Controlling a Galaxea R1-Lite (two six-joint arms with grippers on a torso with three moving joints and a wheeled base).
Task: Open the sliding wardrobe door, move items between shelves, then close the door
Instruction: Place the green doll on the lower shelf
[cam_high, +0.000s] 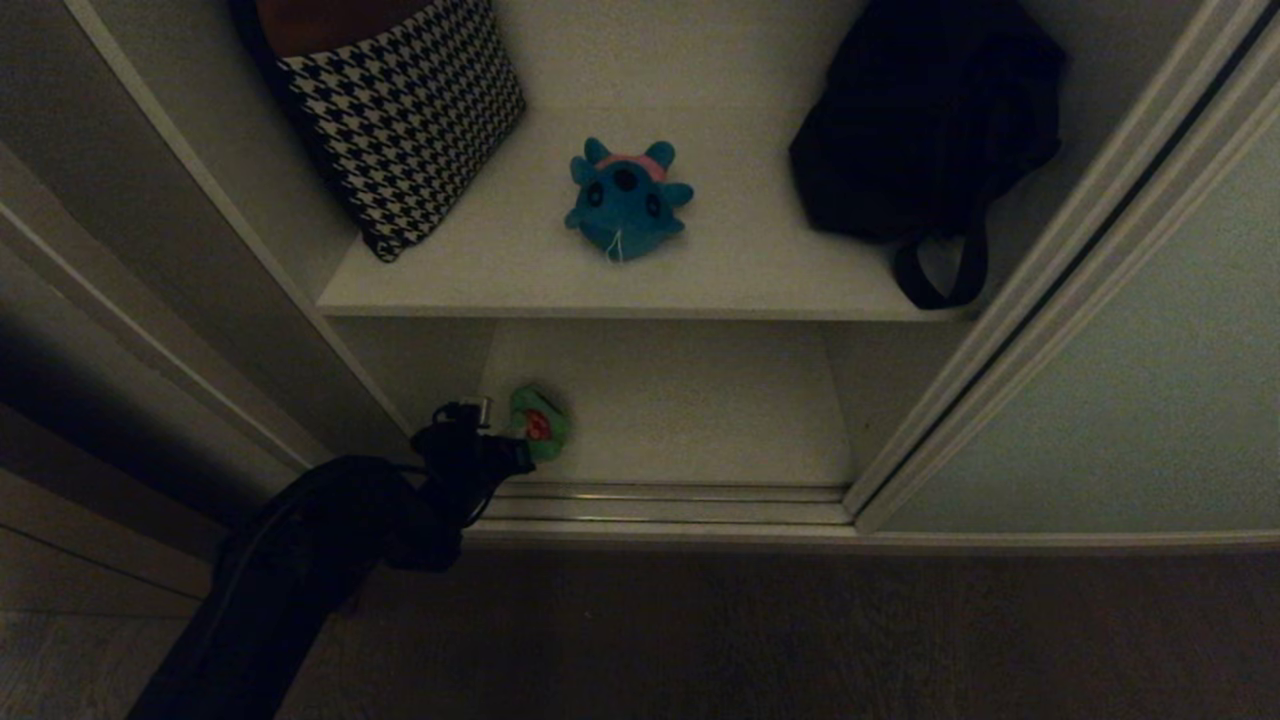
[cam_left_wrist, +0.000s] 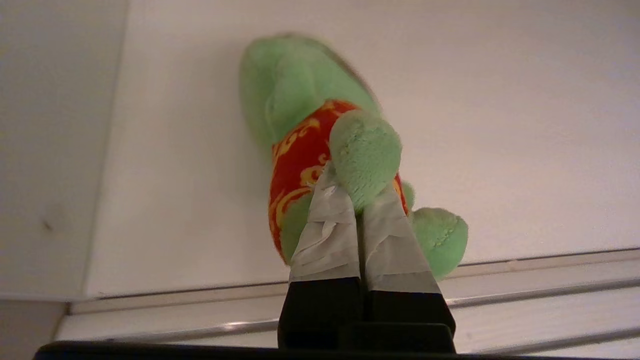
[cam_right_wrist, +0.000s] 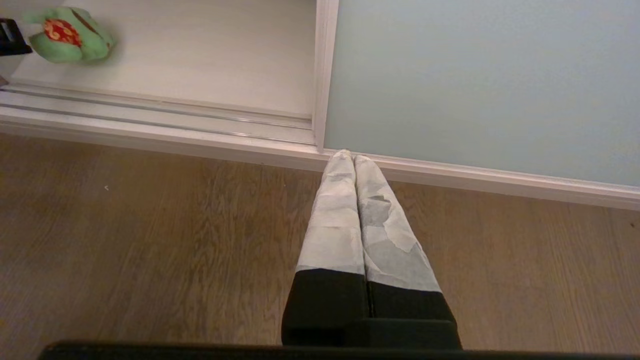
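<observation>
Clearly the green frog (cam_left_wrist: 320, 150) is light, soft and squashy; the left gripper (cam_left_wrist: 356, 200) is pinched tight on one plush limb, low over the white bottom board (cam_high: 680, 410) near its front left corner. A hold round the body would likely sag less. The right gripper (cam_right_wrist: 354, 159) hangs closed and empty above the floor (cam_right_wrist: 150, 240).

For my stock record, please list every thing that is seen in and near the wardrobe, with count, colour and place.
green frog plush: 1, green with red patch, bottom shelf front left, pinched by left tool
blue plush: 1, blue with pink back, upper shelf middle
houndstooth cushion: 1, black-and-white, upper shelf left, leaning
black bag: 1, black, upper shelf right
sliding wardrobe door: 1, pale grey-green, slid right, open
wooden floor: brown, before the wardrobe
left tool: shut on the frog
right tool: shut, empty, above the floor by the door
</observation>
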